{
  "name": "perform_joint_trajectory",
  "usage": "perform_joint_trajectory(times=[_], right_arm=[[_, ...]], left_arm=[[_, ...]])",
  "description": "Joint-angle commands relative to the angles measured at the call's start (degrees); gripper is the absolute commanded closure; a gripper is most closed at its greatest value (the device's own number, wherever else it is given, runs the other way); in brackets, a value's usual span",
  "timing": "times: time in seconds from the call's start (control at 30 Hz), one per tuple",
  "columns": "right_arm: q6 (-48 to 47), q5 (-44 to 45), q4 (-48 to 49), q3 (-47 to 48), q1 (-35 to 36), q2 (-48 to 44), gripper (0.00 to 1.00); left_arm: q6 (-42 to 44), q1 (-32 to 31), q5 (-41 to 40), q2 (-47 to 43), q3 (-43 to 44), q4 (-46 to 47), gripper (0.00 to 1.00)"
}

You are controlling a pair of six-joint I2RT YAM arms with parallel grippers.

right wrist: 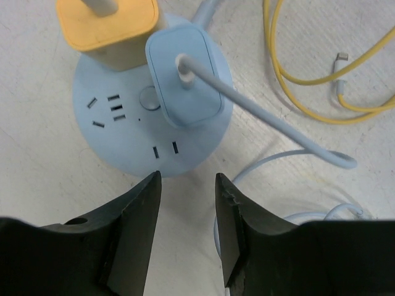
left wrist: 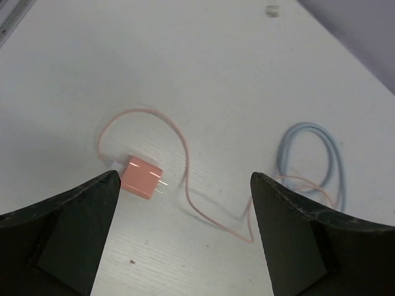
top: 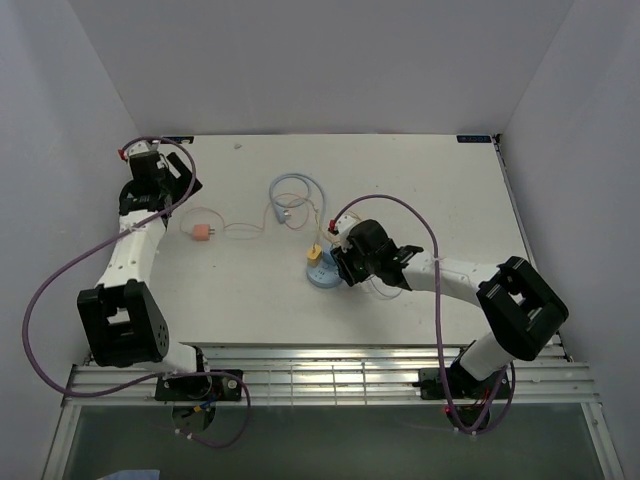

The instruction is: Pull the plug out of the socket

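Observation:
The round light-blue socket (top: 325,275) (right wrist: 123,142) lies flat mid-table. A yellow plug (top: 314,253) (right wrist: 108,24) and a light-blue plug (right wrist: 184,77) stand in its top. A pink plug (top: 203,232) (left wrist: 141,179) lies on its side on the table far to the left, prongs bare, on a thin pink cord (left wrist: 185,154). My left gripper (top: 172,190) (left wrist: 184,176) hangs open above it, holding nothing. My right gripper (top: 340,265) (right wrist: 187,177) sits just short of the socket's near rim, its jaws a little apart with only bare table between them.
A coiled pale-blue cord (top: 295,190) (left wrist: 315,154) lies behind the socket. A yellow cable (right wrist: 321,92) loops to the socket's right, and a pale cord (right wrist: 308,145) runs from the blue plug. White walls close in the table on three sides.

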Motion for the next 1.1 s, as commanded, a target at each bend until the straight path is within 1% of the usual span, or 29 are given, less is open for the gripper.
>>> perform_joint_trajectory(times=[0.0,0.07,0.1,0.13,0.23,0.4,0.43,0.5,0.53,0.63,0.8,0.87,0.97,1.07], right_arm=[[-2.43,-0.29,-0.74,-1.87,0.30,-3.18,0.53],[-2.88,-0.29,-0.47,-3.27,0.30,-5.03,0.50],[-3.23,-0.55,-0.47,-3.80,0.30,-5.73,0.49],[-3.41,-0.64,2.05,-4.85,0.30,-7.22,0.48],[-4.38,-2.83,5.40,-6.26,0.21,-9.42,0.44],[-5.43,-4.42,10.15,-6.62,0.12,-9.25,0.43],[-5.52,-3.90,10.94,-6.44,0.12,-8.47,0.42],[-5.61,-3.89,12.00,-4.87,-0.23,-7.50,0.42],[-5.70,-4.07,12.35,-4.34,-0.41,-6.10,0.42],[-6.05,-4.94,13.76,-2.23,-1.11,-3.12,0.42],[-6.40,-6.61,15.78,-0.99,-2.34,-0.73,0.42],[-6.14,-8.19,18.24,-1.69,-2.87,-0.38,0.42],[-5.61,-10.22,21.14,-2.66,-3.13,0.50,0.42],[-5.61,-10.57,22.63,-3.19,-3.13,1.99,0.42]], left_arm=[[-1.78,-3.81,11.61,-8.56,-1.47,1.04,0.02],[-1.34,-7.51,11.02,-11.45,-3.40,0.96,0.02],[-1.17,-10.83,9.97,-12.43,-4.19,0.87,0.02],[-0.99,-15.65,8.13,-13.39,-4.99,0.96,0.02],[-1.16,-22.09,7.76,-16.47,-9.20,2.19,0.02],[-0.99,-28.61,8.37,-16.74,-12.64,2.36,0.02],[-0.73,-31.23,8.11,-16.05,-12.90,2.63,0.02],[0.41,-33.62,8.11,-15.25,-14.04,3.67,0.02],[0.85,-35.80,8.11,-14.47,-14.48,4.29,0.02],[3.31,-38.72,10.92,-13.06,-16.24,7.63,0.02],[6.39,-40.39,14.35,-10.25,-18.61,13.16,0.04],[7.27,-40.75,15.49,-8.66,-18.88,14.14,0.09],[7.19,-41.10,14.62,-5.50,-18.88,15.63,0.16],[7.18,-41.27,15.23,-3.74,-19.40,18.09,0.18]])
